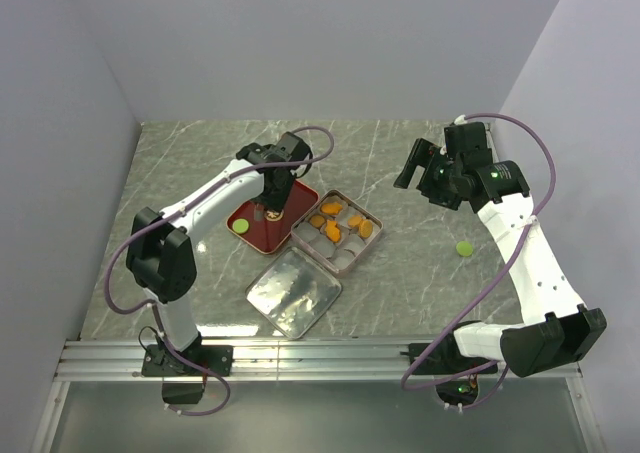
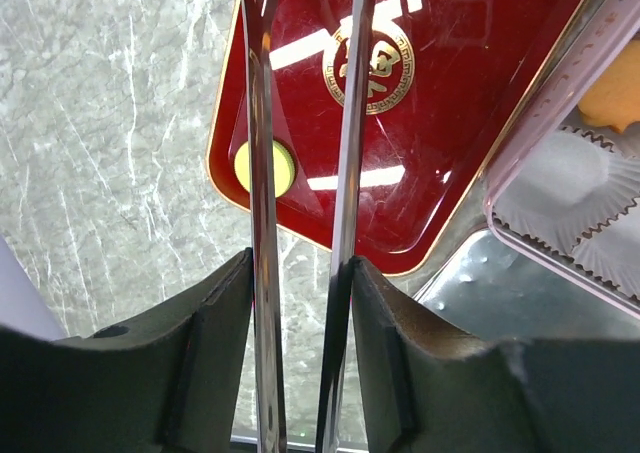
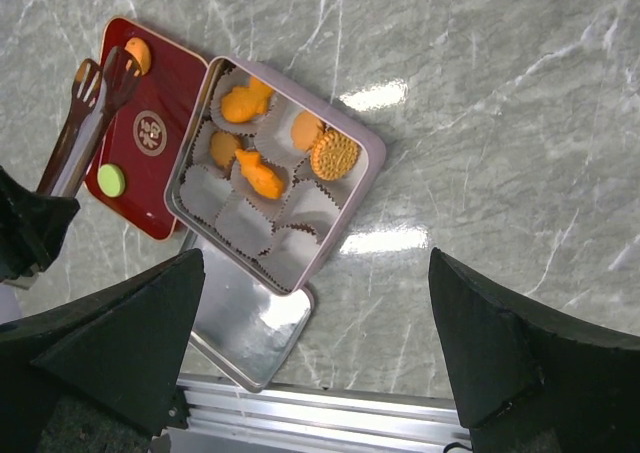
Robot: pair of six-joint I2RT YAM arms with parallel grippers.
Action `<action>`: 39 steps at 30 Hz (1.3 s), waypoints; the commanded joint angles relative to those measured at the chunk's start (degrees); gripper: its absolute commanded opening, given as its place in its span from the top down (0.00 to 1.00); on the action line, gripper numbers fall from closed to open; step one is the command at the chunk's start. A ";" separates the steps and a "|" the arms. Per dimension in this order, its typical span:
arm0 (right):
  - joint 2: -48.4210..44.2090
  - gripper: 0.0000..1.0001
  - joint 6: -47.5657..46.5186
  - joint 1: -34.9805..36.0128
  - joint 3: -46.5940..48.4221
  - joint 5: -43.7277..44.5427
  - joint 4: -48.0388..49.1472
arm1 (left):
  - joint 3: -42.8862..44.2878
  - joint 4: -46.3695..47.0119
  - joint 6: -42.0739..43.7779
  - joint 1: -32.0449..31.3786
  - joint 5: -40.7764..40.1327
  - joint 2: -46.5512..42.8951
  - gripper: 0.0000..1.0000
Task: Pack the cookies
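The left gripper clamped the tongs, tips slightly apart and empty, beside an orange cookie at the red tray's far end. Five cookies lay in the box just right. Next, the tips probably had to pinch that cookie and carry it right to a free cup.

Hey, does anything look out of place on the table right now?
Yes. One green cookie lies alone on the bare table, off to the right of the box and far from the red tray.
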 commanded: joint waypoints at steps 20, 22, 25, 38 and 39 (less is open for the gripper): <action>-2.37 0.00 -0.22 -0.34 1.15 -0.82 0.44 | 2.57 0.05 1.48 -1.34 -0.97 0.10 0.52; -2.29 0.00 -0.30 -0.34 1.32 -0.73 0.36 | 2.30 0.14 1.57 -1.25 -0.97 0.36 0.52; -2.37 0.00 -0.30 -0.34 1.41 -0.73 0.36 | 2.39 0.14 1.48 -1.34 -0.80 0.97 0.52; -2.37 0.00 -0.13 -0.25 0.97 -0.82 0.53 | 4.41 -0.12 1.48 -1.25 -0.18 3.17 0.52; -2.46 0.00 -0.04 -0.34 0.97 -0.82 0.53 | 4.50 -0.04 1.48 -1.34 -0.27 3.26 0.52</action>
